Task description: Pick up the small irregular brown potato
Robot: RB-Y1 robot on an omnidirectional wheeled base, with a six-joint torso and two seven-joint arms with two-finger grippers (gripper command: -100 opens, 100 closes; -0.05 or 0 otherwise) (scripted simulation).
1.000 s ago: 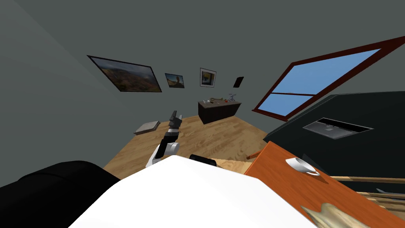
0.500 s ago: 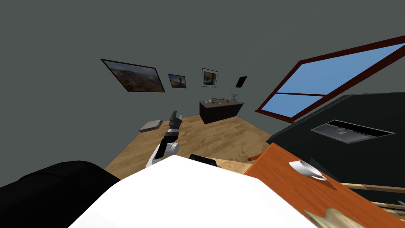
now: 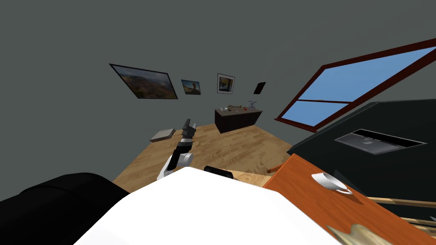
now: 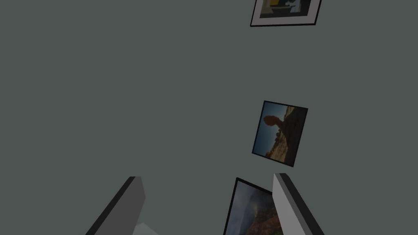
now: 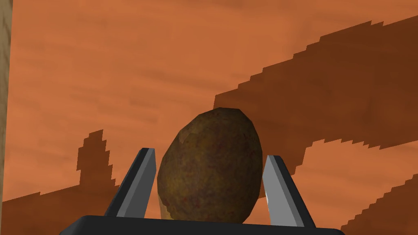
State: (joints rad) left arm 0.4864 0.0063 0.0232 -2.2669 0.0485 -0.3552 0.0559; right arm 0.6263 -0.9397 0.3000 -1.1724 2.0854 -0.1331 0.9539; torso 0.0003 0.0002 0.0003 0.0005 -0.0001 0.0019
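Holding the potato point(image 5: 210, 175) between the right gripper's point(image 5: 210, 154) fingers, which press its two sides with the orange table point(image 5: 81, 61) beyond them, we find our head has stopped turning; the grasp looks made. Our left gripper point(image 4: 208, 176) stands wide, empty.

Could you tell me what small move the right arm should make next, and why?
Probably lift the right gripper slightly straight up: its fingers press both sides of the brown potato, which sits deep between them over the orange surface. A short lift would test the grip.
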